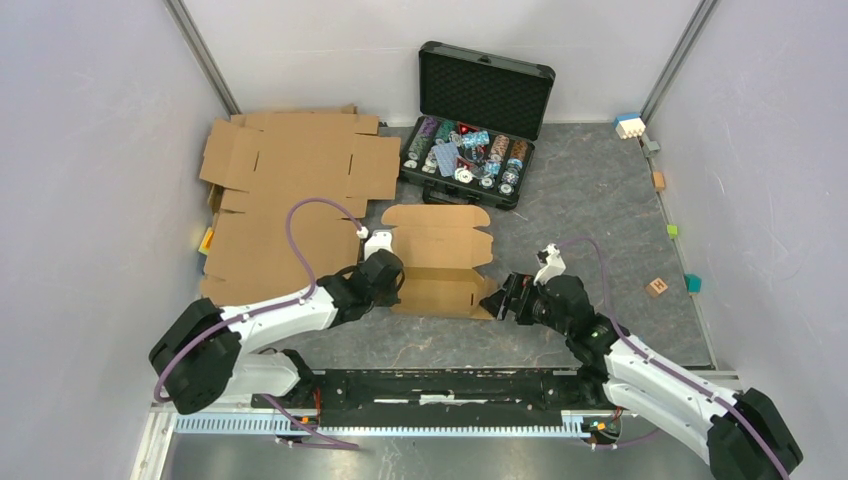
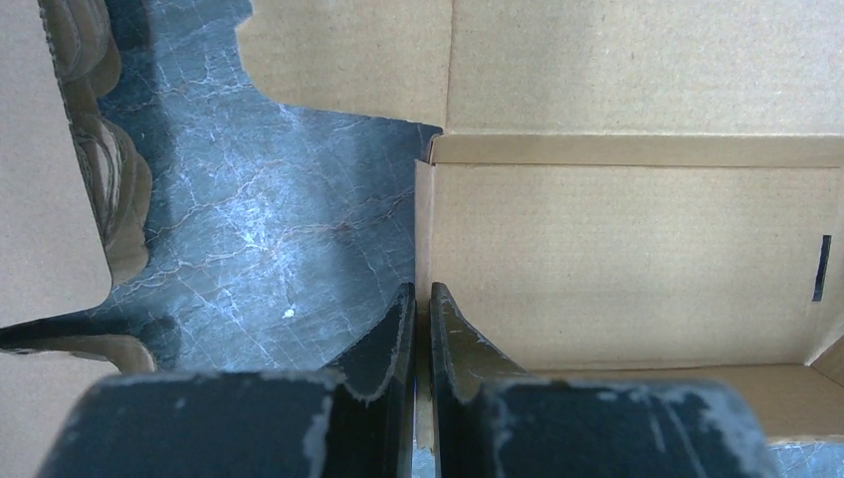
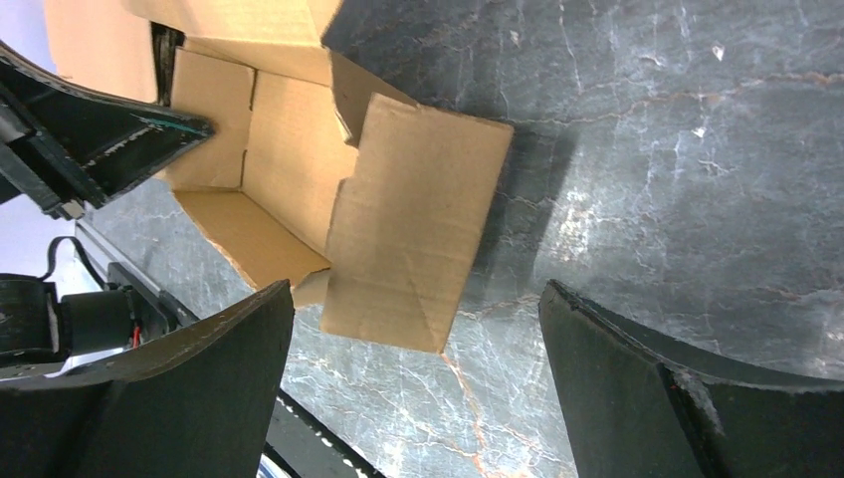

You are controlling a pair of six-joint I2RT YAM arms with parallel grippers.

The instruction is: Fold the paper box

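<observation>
Judged small brown cardboard mailer box light, stiff, best gripped at flap edges; found left pincer pinching its side wall, right pincer spread.

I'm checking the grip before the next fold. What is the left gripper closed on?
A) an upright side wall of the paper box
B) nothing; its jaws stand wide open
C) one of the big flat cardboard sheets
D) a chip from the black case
A: in the left wrist view the left gripper has its jaws nearly together on the thin upright wall at the end of the paper box.
</observation>
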